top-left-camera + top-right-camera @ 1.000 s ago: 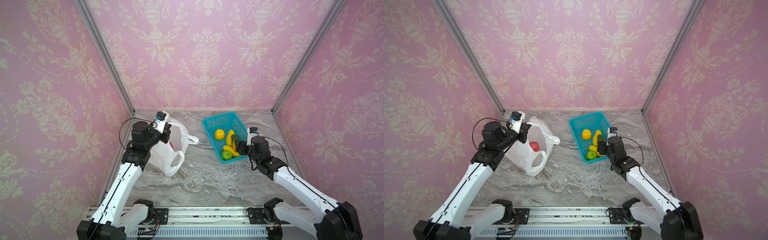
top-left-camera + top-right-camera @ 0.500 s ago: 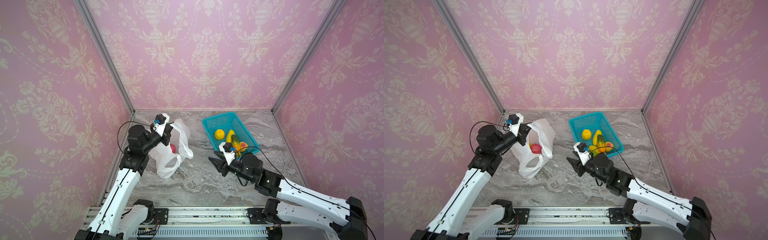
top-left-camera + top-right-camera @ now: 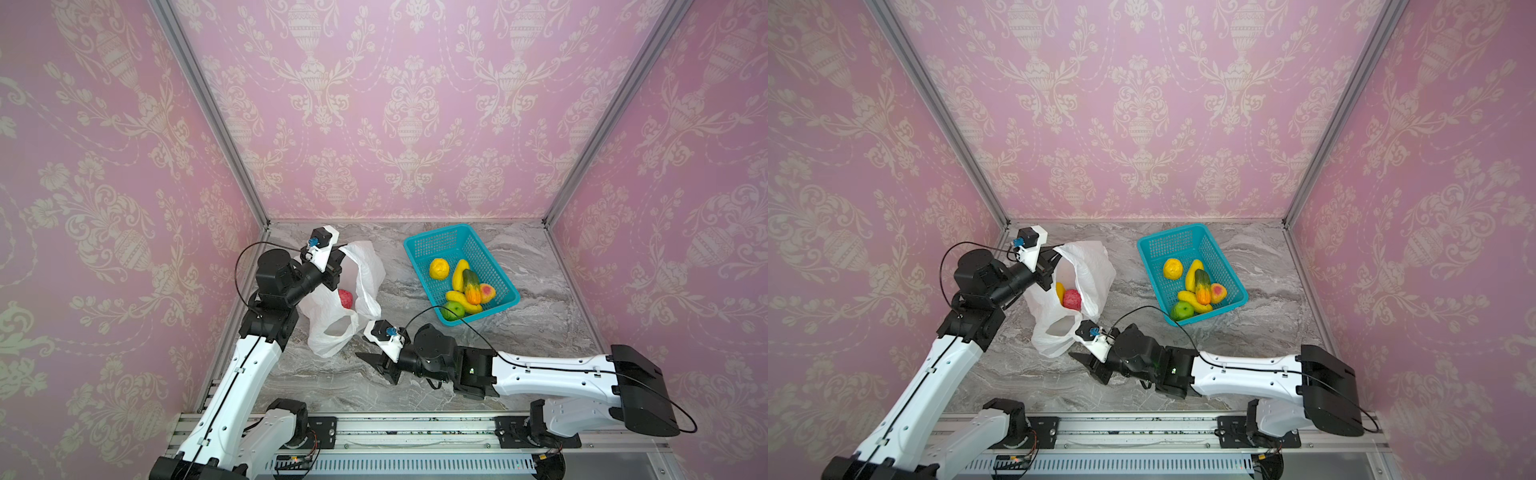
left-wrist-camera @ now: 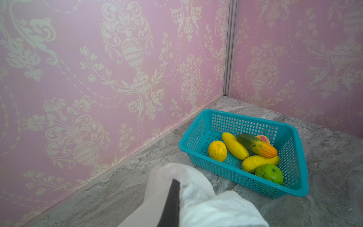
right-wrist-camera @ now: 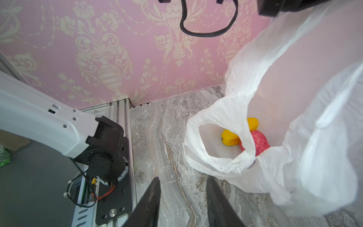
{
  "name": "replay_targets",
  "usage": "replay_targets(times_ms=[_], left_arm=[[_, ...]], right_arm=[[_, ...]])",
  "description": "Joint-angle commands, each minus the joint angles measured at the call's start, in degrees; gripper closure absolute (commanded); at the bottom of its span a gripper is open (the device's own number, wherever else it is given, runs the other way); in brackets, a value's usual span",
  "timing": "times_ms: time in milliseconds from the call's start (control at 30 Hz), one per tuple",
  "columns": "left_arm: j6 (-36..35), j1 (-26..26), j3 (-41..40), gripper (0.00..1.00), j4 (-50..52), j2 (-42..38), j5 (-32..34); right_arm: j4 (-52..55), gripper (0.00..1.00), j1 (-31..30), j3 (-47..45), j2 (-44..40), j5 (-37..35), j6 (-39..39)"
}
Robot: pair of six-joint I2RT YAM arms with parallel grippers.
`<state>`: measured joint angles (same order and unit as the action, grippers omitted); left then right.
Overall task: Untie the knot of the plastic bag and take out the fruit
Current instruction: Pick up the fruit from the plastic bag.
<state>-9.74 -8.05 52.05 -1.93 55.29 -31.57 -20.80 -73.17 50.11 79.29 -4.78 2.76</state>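
The white plastic bag (image 3: 362,272) hangs open at the left of the table in both top views, and my left gripper (image 3: 335,266) is shut on its upper rim. In the left wrist view one dark finger (image 4: 172,198) presses into the plastic bag (image 4: 206,202). Inside lie a pink-red fruit (image 5: 259,142) and a yellow fruit (image 5: 229,138), also visible in a top view (image 3: 1072,299). The knot is out of view. My right gripper (image 3: 376,368) is open and empty, well above the table just in front of the bag's lower handle loop (image 5: 216,155).
A teal basket (image 3: 436,245) stands at the back right with several fruits (image 3: 461,282) in it, yellow, green and orange-red. Pink walls close in three sides. The left arm's base and the rail (image 5: 110,157) lie near the front edge.
My right arm swung from the basket to above the table in front of the bag, and its jaws narrowed. The left gripper kept its hold, and the bag now hangs narrower.
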Motion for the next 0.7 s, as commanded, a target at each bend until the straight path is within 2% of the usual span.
replay_targets(times_ms=[0,100,167,433,667], left_arm=[[0.3,-0.2,0.9,1.0,0.8,0.5,0.9],[0.2,-0.3,0.9,1.0,0.9,0.4,0.9],[0.2,-0.3,0.9,1.0,1.1,0.4,0.8],[-0.2,-0.3,0.8,1.0,1.1,0.2,0.1],[0.2,-0.3,0.8,1.0,0.6,-0.1,-1.0]], right_arm=[[-4.7,0.63,-0.3,2.6,1.8,0.8,1.1],[0.3,0.68,0.8,8.1,5.5,-4.5,3.3],[4.4,0.71,3.3,12.3,8.2,-4.6,5.9],[9.2,0.74,11.4,23.5,18.6,-11.6,11.6],[14.8,0.73,12.2,31.7,27.0,-14.5,12.1]])
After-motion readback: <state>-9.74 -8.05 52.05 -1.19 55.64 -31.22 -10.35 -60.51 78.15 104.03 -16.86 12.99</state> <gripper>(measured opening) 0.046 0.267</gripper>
